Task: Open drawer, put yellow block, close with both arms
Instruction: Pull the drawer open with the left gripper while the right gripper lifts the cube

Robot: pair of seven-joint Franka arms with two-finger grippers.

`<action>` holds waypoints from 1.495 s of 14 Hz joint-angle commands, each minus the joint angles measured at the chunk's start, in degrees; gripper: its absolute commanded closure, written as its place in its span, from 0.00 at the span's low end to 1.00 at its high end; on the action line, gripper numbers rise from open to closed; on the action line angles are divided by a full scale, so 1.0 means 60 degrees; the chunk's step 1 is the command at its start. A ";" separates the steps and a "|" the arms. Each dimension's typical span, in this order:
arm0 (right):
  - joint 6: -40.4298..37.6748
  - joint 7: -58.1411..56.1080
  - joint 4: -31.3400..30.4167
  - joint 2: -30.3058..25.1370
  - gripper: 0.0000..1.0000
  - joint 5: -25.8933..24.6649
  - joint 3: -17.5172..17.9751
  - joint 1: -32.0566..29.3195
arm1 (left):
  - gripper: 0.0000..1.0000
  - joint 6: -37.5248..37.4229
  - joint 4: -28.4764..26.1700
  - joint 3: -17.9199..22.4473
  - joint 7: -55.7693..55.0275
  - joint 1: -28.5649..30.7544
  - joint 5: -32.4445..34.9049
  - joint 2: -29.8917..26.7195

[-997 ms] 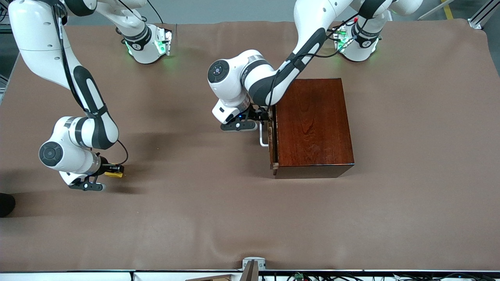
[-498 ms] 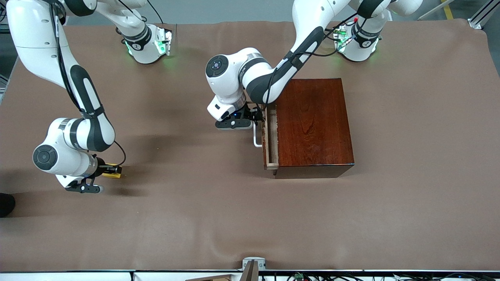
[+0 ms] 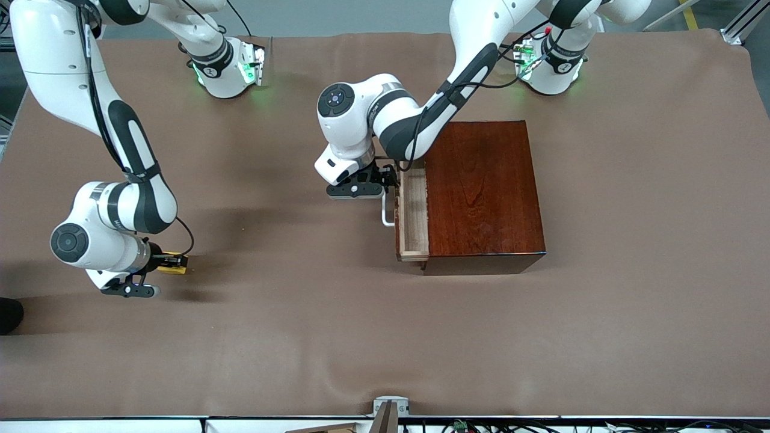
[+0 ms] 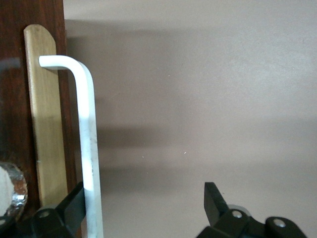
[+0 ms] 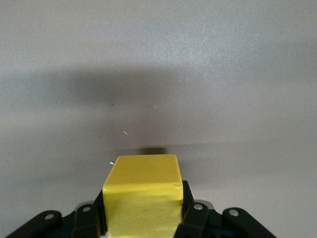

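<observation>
Worktop (image 3: 337, 337) covered by a brown cloth, lightly rippled toward the front camera's edge. Small grey bracket (image 3: 391, 406) mid-edge there. Dark rounded object (image 3: 9, 315) at the edge toward the right arm's end.

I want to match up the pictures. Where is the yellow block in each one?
Front view: the yellow block is in the right gripper, toward the right arm's end of the table.
Left wrist view: not in it.
Right wrist view: the block sits low in the middle, between the fingers.
Shared landmark: the brown table cloth.
</observation>
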 commanded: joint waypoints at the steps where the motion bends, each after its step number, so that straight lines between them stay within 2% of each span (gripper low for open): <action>1: -0.0697 -0.0102 0.0067 -0.0405 1.00 0.0124 -0.0015 0.0082 | 0.00 0.0464 0.0348 -0.0055 -0.0123 -0.0081 -0.0242 0.0355; 3: -0.1460 -0.0087 0.0286 -0.0713 1.00 0.0124 -0.0015 0.0287 | 0.00 0.0727 0.0493 -0.0055 -0.0138 -0.0095 -0.0532 0.0487; 6: -0.1887 -0.0160 0.0507 -0.0963 1.00 0.0124 -0.0015 0.0302 | 0.00 0.1020 0.0626 -0.0055 -0.0138 -0.0095 -0.0666 0.0561; 14: -0.1976 -0.1665 0.0522 -0.1681 1.00 0.0124 -0.0044 0.0200 | 0.00 0.2030 0.0685 -0.0084 -0.0123 -0.0110 -0.0857 0.0634; 21: -0.1976 -0.3410 0.0683 -0.1769 1.00 0.0109 -0.0088 0.0097 | 0.00 0.2778 0.0670 -0.0070 -0.0123 -0.0446 -0.0857 0.0693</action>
